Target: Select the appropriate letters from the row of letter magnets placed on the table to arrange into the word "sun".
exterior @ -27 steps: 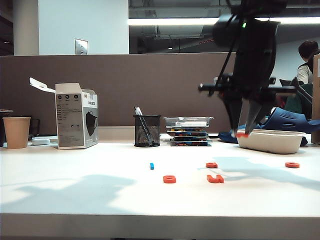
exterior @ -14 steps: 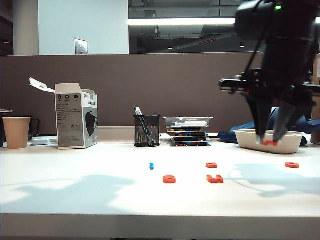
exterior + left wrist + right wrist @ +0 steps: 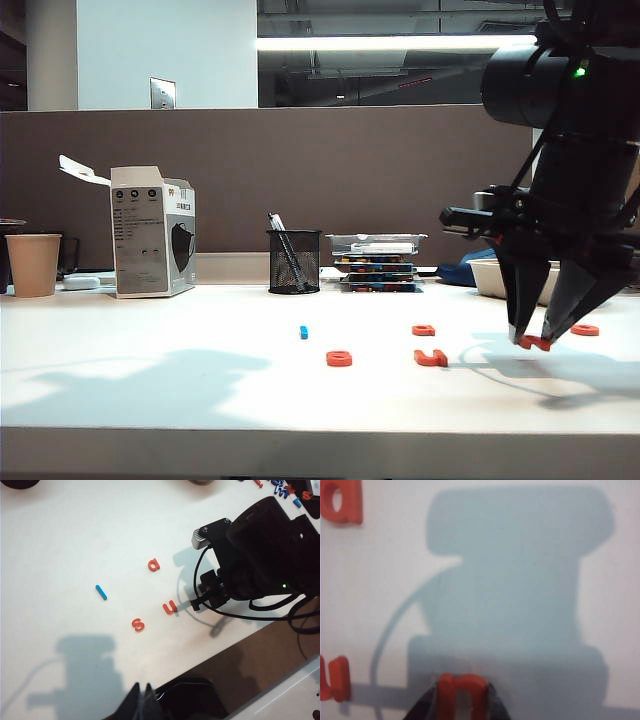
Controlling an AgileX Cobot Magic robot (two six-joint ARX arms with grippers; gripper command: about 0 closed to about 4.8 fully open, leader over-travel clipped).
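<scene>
My right gripper (image 3: 535, 340) hangs just above the white table (image 3: 150, 380), shut on an orange-red letter n (image 3: 462, 687) that sits between its fingertips (image 3: 462, 702). To its left in the exterior view lie the u (image 3: 430, 357), the s (image 3: 339, 358), an a behind them, and the small blue piece (image 3: 303, 331). The left wrist view shows s (image 3: 138, 625) and u (image 3: 170, 608) side by side, the a (image 3: 154, 565), the blue piece (image 3: 101, 592) and the right arm (image 3: 260, 555) beside the u. My left gripper (image 3: 145, 702) is off the table's edge, its tips together and empty.
Another orange-red letter (image 3: 584, 329) lies right of my right gripper. Along the back stand a paper cup (image 3: 33, 264), a mask box (image 3: 152, 245), a mesh pen cup (image 3: 294, 262), stacked letter trays (image 3: 377, 262) and a white tray (image 3: 490, 275) partly behind the right arm.
My right gripper, still holding the orange-red letter, came away from above the white tray, moving right and down to just over the table beside the u. The left arm stayed still.
</scene>
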